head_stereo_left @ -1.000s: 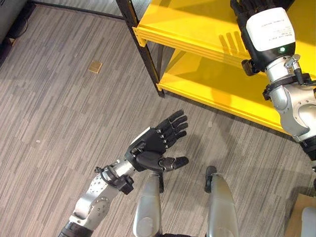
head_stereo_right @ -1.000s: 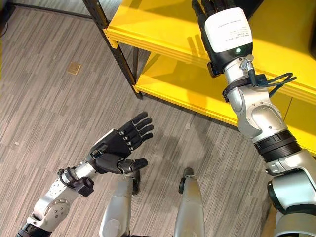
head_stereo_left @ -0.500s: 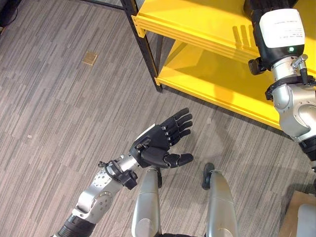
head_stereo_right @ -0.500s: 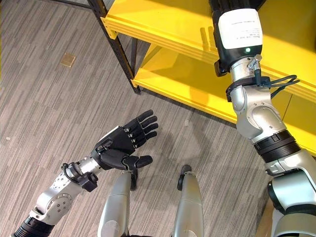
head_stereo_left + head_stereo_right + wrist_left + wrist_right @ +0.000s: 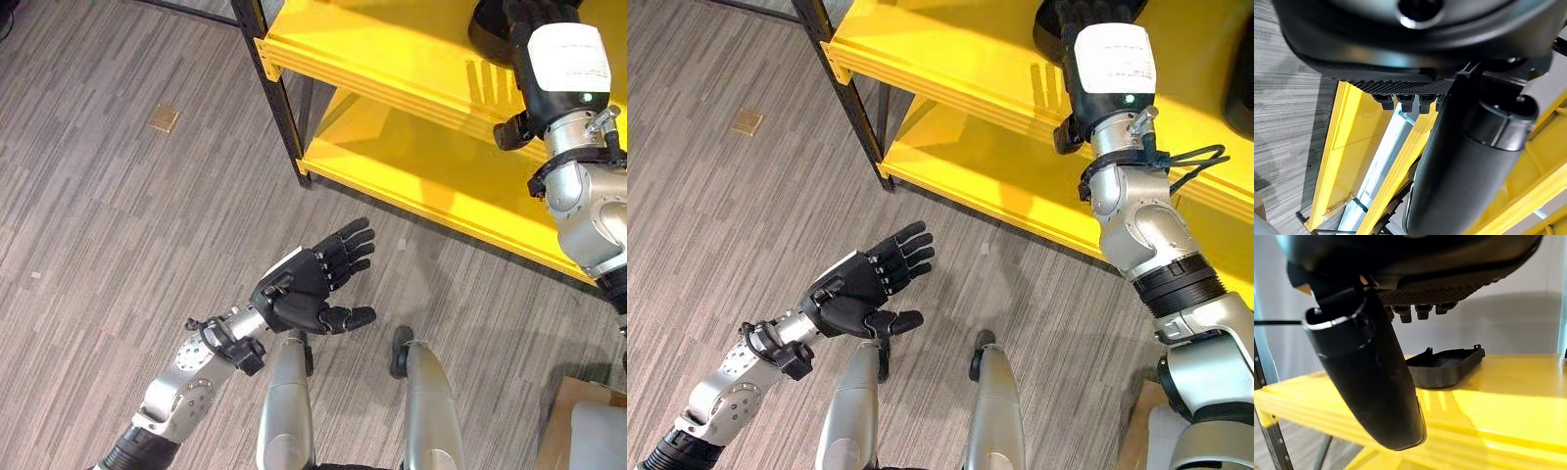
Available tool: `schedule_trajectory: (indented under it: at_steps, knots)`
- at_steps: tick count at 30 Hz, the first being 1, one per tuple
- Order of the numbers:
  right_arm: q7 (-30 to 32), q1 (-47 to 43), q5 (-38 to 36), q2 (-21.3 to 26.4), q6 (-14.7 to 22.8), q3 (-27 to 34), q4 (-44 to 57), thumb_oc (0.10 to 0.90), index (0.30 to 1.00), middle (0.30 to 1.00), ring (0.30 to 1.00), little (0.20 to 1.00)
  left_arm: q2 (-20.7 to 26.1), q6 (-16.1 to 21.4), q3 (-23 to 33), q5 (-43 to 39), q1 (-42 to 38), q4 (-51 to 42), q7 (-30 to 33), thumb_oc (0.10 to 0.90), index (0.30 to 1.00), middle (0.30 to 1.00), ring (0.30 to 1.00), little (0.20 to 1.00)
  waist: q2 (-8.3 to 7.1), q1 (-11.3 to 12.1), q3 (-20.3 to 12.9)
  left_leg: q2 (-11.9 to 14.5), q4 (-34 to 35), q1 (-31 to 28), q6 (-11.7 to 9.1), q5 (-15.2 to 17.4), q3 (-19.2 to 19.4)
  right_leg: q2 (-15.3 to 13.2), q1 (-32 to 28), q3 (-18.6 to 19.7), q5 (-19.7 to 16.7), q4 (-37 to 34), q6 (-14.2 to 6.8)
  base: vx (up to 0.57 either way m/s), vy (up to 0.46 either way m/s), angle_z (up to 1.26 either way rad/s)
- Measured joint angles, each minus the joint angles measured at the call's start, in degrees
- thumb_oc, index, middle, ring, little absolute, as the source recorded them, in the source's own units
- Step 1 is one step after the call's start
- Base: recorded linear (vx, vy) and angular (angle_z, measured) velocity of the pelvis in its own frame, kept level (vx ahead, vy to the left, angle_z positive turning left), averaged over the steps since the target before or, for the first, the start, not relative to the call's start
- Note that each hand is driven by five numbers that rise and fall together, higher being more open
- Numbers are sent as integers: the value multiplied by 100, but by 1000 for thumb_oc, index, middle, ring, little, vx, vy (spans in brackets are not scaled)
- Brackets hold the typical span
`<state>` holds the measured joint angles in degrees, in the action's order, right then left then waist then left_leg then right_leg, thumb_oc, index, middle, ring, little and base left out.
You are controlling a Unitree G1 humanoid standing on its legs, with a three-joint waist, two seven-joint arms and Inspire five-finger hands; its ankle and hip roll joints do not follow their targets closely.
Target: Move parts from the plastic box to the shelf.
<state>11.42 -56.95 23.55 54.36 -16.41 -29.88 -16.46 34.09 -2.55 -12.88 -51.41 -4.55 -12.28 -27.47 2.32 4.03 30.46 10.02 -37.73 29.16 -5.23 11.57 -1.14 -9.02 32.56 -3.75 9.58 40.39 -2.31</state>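
A flat black part point(image 5: 1444, 366) lies on the upper board of the yellow shelf point(image 5: 392, 49). It also shows as a dark shape point(image 5: 1053, 29) just past my right hand point(image 5: 554, 54). That hand hovers over the board a little short of the part, its fingers point(image 5: 1418, 309) straight and apart from it, open and holding nothing. My left hand point(image 5: 306, 284) floats palm up above the floor in front of the shelf, open and bare, with its fingers stretched toward the yellow boards.
The shelf has a lower yellow board point(image 5: 431, 166) and a black corner post point(image 5: 276, 98). Another dark object point(image 5: 1242, 88) sits at the right end of the upper board. A pale grey container point(image 5: 600, 441) stands at lower right. A small brown plate point(image 5: 163, 118) lies on the floor.
My right hand has moved a little to the right along the upper board, and the black part now shows beyond it. The camera has shifted slightly. The left hand has kept its pose.
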Motion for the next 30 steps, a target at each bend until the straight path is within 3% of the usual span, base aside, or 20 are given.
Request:
schedule_trajectory:
  at_steps: [4, 7, 11, 15, 19, 20, 22, 23, 25, 27, 28, 30]
  knots:
    - [-434, 43, -900, -108, 79, 23, 49, 900, 1000, 1000, 1000, 1000, 83, -11, 203, 4, 236, -3, -173, 900, 1000, 1000, 1000, 1000, -8, -15, -1, 97, 404, -241, -123, -178, -7, 69, -196, -86, -66, -180, 34, 5, -94, 3]
    - [-833, 341, -2096, -301, 286, 33, 554, 900, 1000, 1000, 1000, 1000, 94, -37, 316, 5, 464, -14, -504, 900, 1000, 1000, 1000, 1000, -12, -55, -6, 198, 1194, -892, -163, -460, 8, 135, -663, -164, -92, -524, 91, 7, -87, 4]
    - [-849, 386, -2365, -453, 619, 53, 1084, 900, 1000, 1000, 1000, 1000, 83, -126, 412, 10, 404, -49, -708, 900, 1000, 1000, 1000, 1000, -21, -95, -19, 326, 1703, -1254, -234, -676, 61, 250, -851, -205, -82, -637, 172, -9, -74, -2]
    - [-837, 422, -2729, -495, 673, 454, 1417, 900, 1000, 1000, 1000, 1000, 85, -135, 422, 97, 297, -48, -849, 900, 1000, 1000, 1000, 1000, -53, -113, -52, 463, 2207, -1639, -261, -916, 69, 380, -1078, -282, -47, -705, 269, -13, -93, 5]
    - [-774, 428, -3137, -537, 533, 657, 1416, 900, 1000, 1000, 1000, 1000, 96, -186, 427, 119, 314, -50, -981, 900, 1000, 1000, 1000, 1000, -126, -217, -131, 580, 2658, -1860, 7, -1095, 132, 445, -1273, -445, -14, -800, 388, 19, -77, 17]
    - [-711, 468, -3178, -558, 457, 698, 1420, 900, 1000, 1000, 1000, 1000, 93, -260, 423, 150, 303, -46, -1033, 900, 1000, 1000, 1000, 1000, -144, -298, -155, 685, 2930, -2013, 181, -1192, 337, 440, -1405, -572, -22, -889, 427, -4, -42, 47]
    - [-641, 546, -3179, -570, 396, 783, 1424, 900, 1000, 1000, 1000, 1000, 85, -293, 388, 231, 280, -34, -1176, 900, 1000, 1000, 1000, 1000, -143, -420, -304, 834, 3039, -2030, 301, -1236, 729, 410, -1433, -774, 4, -972, 526, 12, 12, 47]
    - [-587, 694, -3173, -590, 390, 1037, 1426, 900, 1000, 1000, 1000, 1000, 61, -374, 295, 231, 120, 64, -1312, 900, 1000, 1000, 1000, 1000, -70, -458, -378, 887, 3060, -2013, 440, -1325, 883, 355, -1506, -922, 19, -1031, 547, 75, 113, 47]
    - [-491, 942, -3150, -694, 374, 1230, 1393, 900, 1000, 1000, 1000, 1000, 28, -367, 45, 230, -66, 415, -1434, 900, 1000, 1000, 1000, 1000, 56, -581, -701, 479, 2973, -1939, 327, -1294, 1003, 202, -1570, -825, -111, -1401, 460, 88, 163, 12]
    - [-487, 1081, -3106, -880, 382, 1229, 1385, 900, 1000, 1000, 1000, 1000, -88, -327, -74, 229, -71, 722, -1455, 900, 1000, 1000, 1000, 1000, 198, -539, -886, -37, 3153, -2036, 350, -1305, 783, 180, -1749, -584, -475, -1986, 290, 73, 143, -47]
    - [-447, 1133, -3035, -1070, 409, 1226, 1385, 900, 1000, 1000, 1000, 1000, -184, -283, -83, 229, -46, 833, -1454, 900, 1000, 1000, 1000, 1000, 281, -559, -954, -160, 3267, -2096, 372, -1337, 658, 203, -1860, -459, -705, -2267, 161, 64, 121, -58]
    - [-346, 1218, -3028, -1292, 456, 1131, 1386, 900, 1000, 1000, 1000, 1000, -247, -140, -86, 227, -35, 916, -1462, 900, 1000, 1000, 1000, 1000, 330, -569, -986, -323, 3557, -2336, 135, -1521, 572, 192, -1991, -261, -946, -2625, -37, 79, 126, -41]
